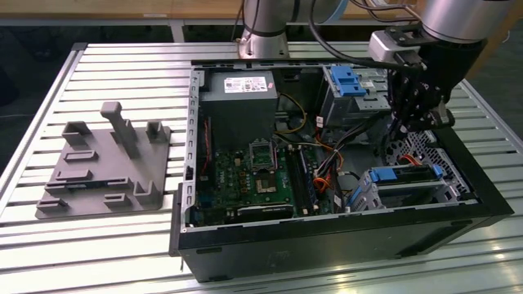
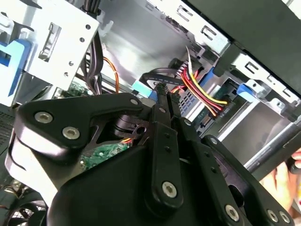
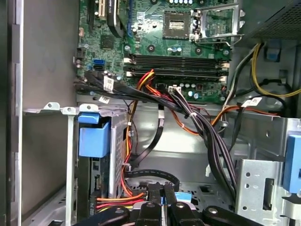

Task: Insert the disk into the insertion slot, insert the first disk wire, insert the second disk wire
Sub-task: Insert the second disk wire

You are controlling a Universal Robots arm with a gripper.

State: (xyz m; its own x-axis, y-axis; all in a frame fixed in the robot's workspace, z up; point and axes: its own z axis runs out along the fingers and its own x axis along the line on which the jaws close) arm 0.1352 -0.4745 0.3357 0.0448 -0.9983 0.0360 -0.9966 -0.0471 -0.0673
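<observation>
The disk (image 1: 406, 176), silver in a blue caddy, lies inside the insertion slot (image 1: 445, 191), a small perforated grey cage at the case's corner on the exterior view's right. Its blue caddy (image 3: 93, 138) also appears in the first wrist view. A red, yellow and black wire bundle (image 2: 205, 96) runs to the disk's end (image 2: 228, 88). My gripper (image 1: 398, 131) hangs inside the case just above the cage. Both wrist views show its black fingers (image 2: 161, 109) pressed close together on a black flat wire (image 3: 151, 175) with a blue plug (image 2: 142, 88).
A taller grey bay with a blue latch (image 1: 347, 79) stands behind the gripper. The grey power-supply box (image 1: 237, 92) and the green motherboard (image 1: 249, 177) lie toward the exterior view's left, with loose cables (image 3: 207, 132) between. A grey fixture (image 1: 106, 165) sits on the table outside the case.
</observation>
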